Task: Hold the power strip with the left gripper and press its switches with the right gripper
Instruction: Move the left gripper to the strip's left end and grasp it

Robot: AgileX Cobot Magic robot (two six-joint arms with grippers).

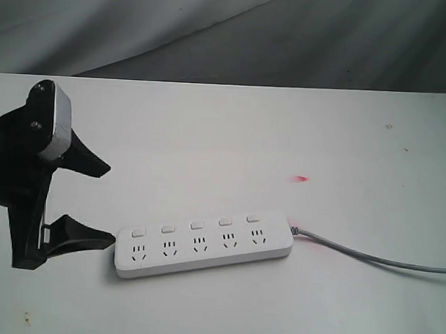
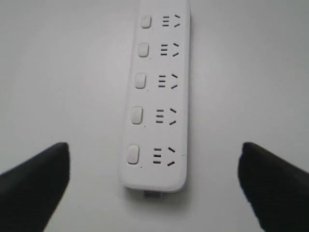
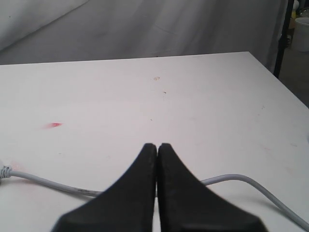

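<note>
Where the strip is: The power strip point(image 1: 204, 244) lies flat on the white table point(image 1: 210, 129), a bit slanted. Its grey cord point(image 1: 368, 255) comes out of one end and runs off to the right.
Left hand: The left gripper point(image 1: 110, 204) has its two black jaws wide apart. It is still well above the table, short of the end of the strip that has no cord. In the left wrist view that end appears between the jaws, and neither jaw touches it.
Right hand: The right gripper point(image 3: 157, 147) has its jaws pressed together with nothing in them. It hangs over the table near the cord, and no button shows in its view.
Buttons: The switches point(image 1: 195, 225) are five small white blocks in a row along one long side, one by each socket.
Shape: The strip is a long bar with round ends, a flat top and low sides.
What it is made of: It looks like hard, smooth, shiny white plastic. The cord looks bendy and rubbery.
How it will handle: I think it is light and stiff. It could slide on the smooth table when a button is pushed, and the cord could tug it.
Where to hold: Pinch the two long sides near the free end, clear of the buttons.
Where to press: Push down on the middle of each button with the closed tip, gently.
Other things: There is a small red mark point(image 1: 302, 178) on the table.
</note>
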